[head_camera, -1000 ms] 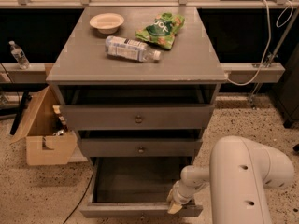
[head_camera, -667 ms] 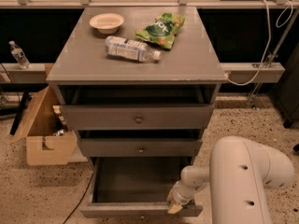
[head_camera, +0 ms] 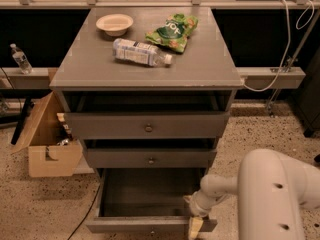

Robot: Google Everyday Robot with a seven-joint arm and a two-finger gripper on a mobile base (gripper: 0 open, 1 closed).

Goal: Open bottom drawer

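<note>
The grey cabinet (head_camera: 145, 69) has three drawers. The bottom drawer (head_camera: 150, 225) is pulled far out, and its dark empty inside shows. Its slim front panel runs along the lower edge of the view, with the knob barely showing at the frame's bottom. My gripper (head_camera: 195, 224) is at the right end of that front panel, at the tip of my white arm (head_camera: 270, 194), which comes in from the lower right. The top drawer (head_camera: 148, 126) and the middle drawer (head_camera: 150, 159) each stand slightly out.
On the cabinet top lie a bowl (head_camera: 114, 23), a plastic water bottle (head_camera: 140, 52) and a green snack bag (head_camera: 172, 31). An open cardboard box (head_camera: 47, 139) stands on the floor to the left. A bottle (head_camera: 20, 59) stands on the left ledge. Cables hang at the right.
</note>
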